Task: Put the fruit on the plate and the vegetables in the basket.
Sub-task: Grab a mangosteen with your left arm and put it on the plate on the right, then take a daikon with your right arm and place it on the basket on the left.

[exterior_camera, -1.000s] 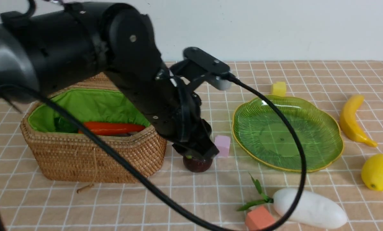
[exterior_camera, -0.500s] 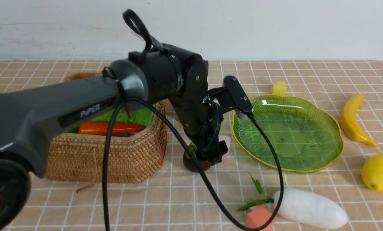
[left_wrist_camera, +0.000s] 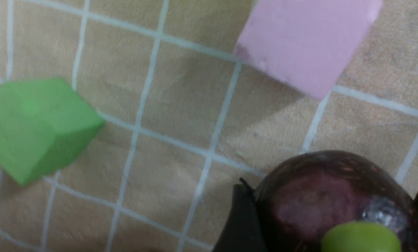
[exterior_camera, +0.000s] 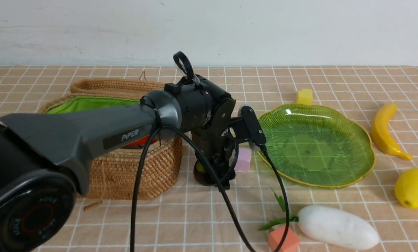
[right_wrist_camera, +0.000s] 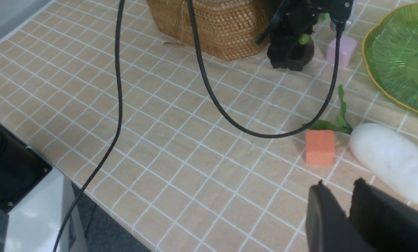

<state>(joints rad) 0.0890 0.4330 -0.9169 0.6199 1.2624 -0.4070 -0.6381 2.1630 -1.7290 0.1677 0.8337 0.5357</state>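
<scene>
Two fingers (left_wrist_camera: 242,217) of left end effector (left_wrist_camera: 333,218) astride mangosteen (left_wrist_camera: 317,196)

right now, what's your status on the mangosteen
Left pincer straddling mangosteen, not lifted, grip unconfirmed. Right pincer partly open, empty. Pink cube sits beside the mangosteen, toward the plate.

Robot's left arm (exterior_camera: 198,105): glossy black rounded joints and a dark grey tapered link (exterior_camera: 72,129) with white PiPER lettering (exterior_camera: 129,134), a red ring on its base joint (exterior_camera: 30,217), thick black cable (exterior_camera: 139,182), black camera bracket (exterior_camera: 251,127), black left gripper (exterior_camera: 214,176).
</scene>
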